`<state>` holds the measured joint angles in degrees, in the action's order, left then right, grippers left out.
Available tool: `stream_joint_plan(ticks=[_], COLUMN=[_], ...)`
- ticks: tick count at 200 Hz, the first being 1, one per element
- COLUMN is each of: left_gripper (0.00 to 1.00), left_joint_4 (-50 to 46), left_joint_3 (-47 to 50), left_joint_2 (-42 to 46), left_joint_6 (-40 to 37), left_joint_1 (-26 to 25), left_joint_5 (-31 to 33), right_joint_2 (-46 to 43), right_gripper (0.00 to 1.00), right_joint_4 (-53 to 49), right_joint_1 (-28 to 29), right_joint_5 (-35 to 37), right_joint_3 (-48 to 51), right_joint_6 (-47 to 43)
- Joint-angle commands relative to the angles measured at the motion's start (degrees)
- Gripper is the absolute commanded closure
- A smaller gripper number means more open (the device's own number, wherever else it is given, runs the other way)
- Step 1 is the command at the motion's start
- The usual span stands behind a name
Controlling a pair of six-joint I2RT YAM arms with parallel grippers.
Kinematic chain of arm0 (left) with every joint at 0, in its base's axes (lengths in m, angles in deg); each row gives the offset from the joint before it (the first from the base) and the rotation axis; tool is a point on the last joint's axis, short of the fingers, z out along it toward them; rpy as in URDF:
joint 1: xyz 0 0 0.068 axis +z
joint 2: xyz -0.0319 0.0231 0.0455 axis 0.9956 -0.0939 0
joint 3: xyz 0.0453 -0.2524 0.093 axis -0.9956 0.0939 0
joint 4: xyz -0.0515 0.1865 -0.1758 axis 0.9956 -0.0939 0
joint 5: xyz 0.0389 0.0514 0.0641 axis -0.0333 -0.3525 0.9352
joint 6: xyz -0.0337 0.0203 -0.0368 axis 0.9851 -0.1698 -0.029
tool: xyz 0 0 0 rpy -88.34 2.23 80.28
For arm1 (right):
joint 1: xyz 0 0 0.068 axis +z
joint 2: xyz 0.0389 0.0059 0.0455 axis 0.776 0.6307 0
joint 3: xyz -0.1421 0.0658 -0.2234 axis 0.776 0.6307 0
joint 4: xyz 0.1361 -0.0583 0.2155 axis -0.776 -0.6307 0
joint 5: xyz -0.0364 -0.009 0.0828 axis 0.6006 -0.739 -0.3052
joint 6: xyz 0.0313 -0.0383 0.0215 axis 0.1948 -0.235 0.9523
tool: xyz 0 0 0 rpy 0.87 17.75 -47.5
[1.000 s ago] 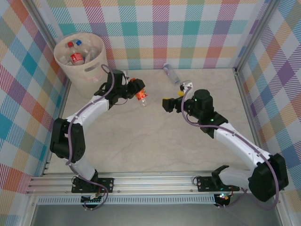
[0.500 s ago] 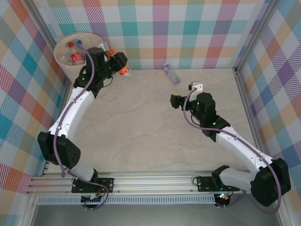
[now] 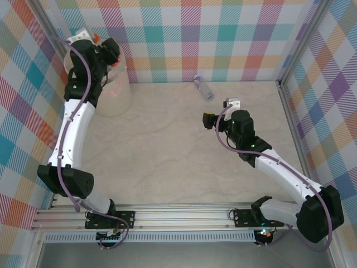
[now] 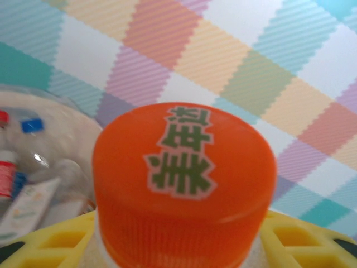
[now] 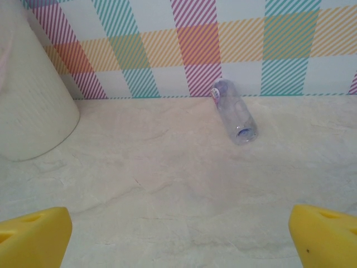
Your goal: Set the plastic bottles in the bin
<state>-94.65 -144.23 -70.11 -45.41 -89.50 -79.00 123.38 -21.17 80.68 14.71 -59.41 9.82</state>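
Above bin (image 3: 114, 92), far-left corner: left hand (image 4: 178, 245) clamped on orange-capped bottle (image 4: 184, 178); drop step in hand. Next: release so it falls inside. Right hand (image 5: 178, 237) spread wide, empty, facing 1 clear bottle (image 5: 234, 114) lying on surface (image 5: 167, 184) near back wall.

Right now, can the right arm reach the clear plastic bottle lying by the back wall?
Probably yes: the right gripper is open and faces the clear plastic bottle, with bare table between them and nothing in the way.
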Motion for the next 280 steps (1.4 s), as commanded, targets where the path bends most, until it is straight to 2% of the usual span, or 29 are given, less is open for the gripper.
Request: stream_joint_plan(ticks=[1,13,51,67,118,145,159,167,173,192,207,280], left_gripper=[0.51,0.51,0.51,0.51,0.51,0.52,0.51,0.48,0.42,0.13,0.01,0.0], left_joint_4=[2.01,0.53,-12.73,-14.15,-19.12,-20.77,-21.52,-23.0,-24.42,-28.89,-31.23,-31.73], left_joint_3=[-3.15,-5.55,-14.66,-15.6,-22.77,-25.31,-26.21,-27.77,-29.31,-35.68,-39.75,-40.26], left_joint_2=[-1.68,-3.07,-8.49,-9.98,-18.29,-21.74,-23.1,-24.22,-25.23,-28.96,-30.92,-29.83], left_joint_6=[-2.26,-3.19,-6.23,-7.32,-5.71,-3.21,-2.32,-2.14,-1.8,-1.08,-0.96,-0.4], left_joint_1=[3.44,4.78,7.0,7.62,11.18,12.41,12.7,12.79,12.85,13.13,13.15,13.15], left_joint_5=[0.22,-0.56,-0.41,1.06,-0.11,-1.37,0.1,1.18,1.99,2.04,1.4,-3.34], right_joint_2=[0.68,1.03,2.67,3.55,4.69,4.39,4.34,4.3,4.24,4.34,4.43,5.35], right_gripper=[0.0,0.0,0.0,0.0,0.0,0.0,0.0,0.0,0.0,0.0,0.0,0.0], right_joint_4=[-1.14,-1.53,-2.05,-1.91,-3.69,-4.2,-4.53,-4.63,-4.66,-4.94,-4.93,-5.08], right_joint_1=[0.18,0.19,0.19,0.15,0.19,0.19,0.19,0.19,0.19,0.19,0.19,0.19], right_joint_5=[0.9,1.29,2.07,1.99,1.65,2.29,2.55,2.74,2.84,3.11,3.22,3.21], right_joint_3=[-1.57,-1.79,-2.56,-3.17,-4.48,-4.23,-4.26,-4.27,-4.26,-4.34,-4.43,-4.68], right_joint_6=[1.18,1.5,2.16,2.55,3.32,3.63,3.73,3.72,3.77,3.68,3.66,4.12])
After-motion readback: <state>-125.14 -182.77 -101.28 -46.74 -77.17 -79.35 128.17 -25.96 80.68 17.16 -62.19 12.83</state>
